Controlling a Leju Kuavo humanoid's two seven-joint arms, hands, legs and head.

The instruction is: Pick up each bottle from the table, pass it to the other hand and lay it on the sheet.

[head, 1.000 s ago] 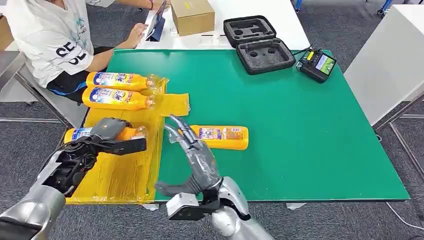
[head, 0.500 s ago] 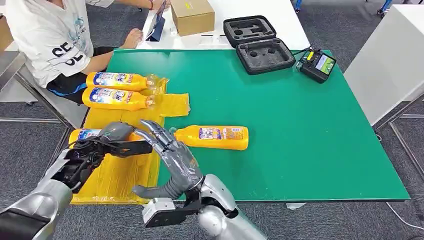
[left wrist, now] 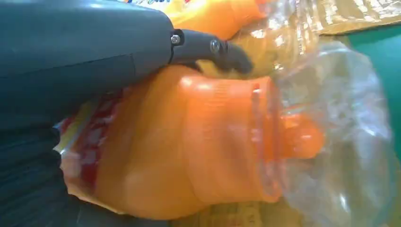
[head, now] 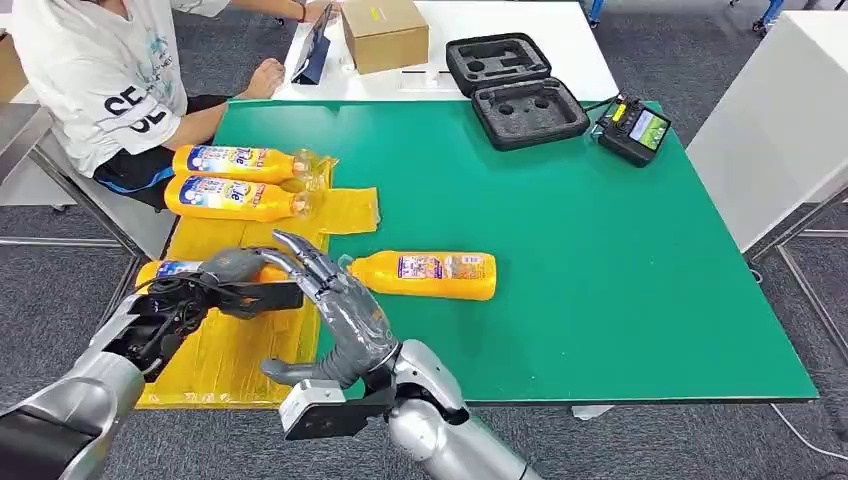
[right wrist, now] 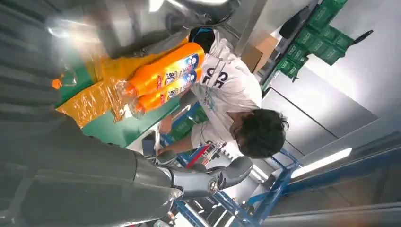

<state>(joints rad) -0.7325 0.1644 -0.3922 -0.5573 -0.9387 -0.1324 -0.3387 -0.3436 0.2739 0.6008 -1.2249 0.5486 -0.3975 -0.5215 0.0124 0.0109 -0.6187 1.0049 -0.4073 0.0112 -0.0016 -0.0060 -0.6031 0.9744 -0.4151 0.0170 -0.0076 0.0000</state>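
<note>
Left robot hand point(head: 228, 283) grips an orange bottle point(head: 165, 270) around its body, low over the near part of the yellow sheet point(head: 235, 345) — my read: it's being laid down there, third in the row. Left wrist view shows the bottle's orange cap end point(left wrist: 288, 137) under a clear plastic wrap, a finger along the body.

Right robot hand point(head: 335, 310) holds nothing, fingers spread, hovering just beside the left hand at the sheet's edge. Looks like the handover is done for this bottle.

Two bottles point(head: 235, 180) already lie side by side on the far part of the sheet, necks pointing toward the counter's middle. Last bottle point(head: 425, 275) lies on the green counter point(head: 600, 260), just off the sheet, near the right hand — likely next pick.

Labels: blue/white/red print on the bottles, too small to read. Person point(head: 100, 80) seated at the far left corner, shirt lettering partly hidden, unreadable as a word.

Far side of the counter: open black foam case point(head: 515, 90), handheld controller point(head: 635, 128); a cardboard box point(head: 385, 32) sits beyond.
</note>
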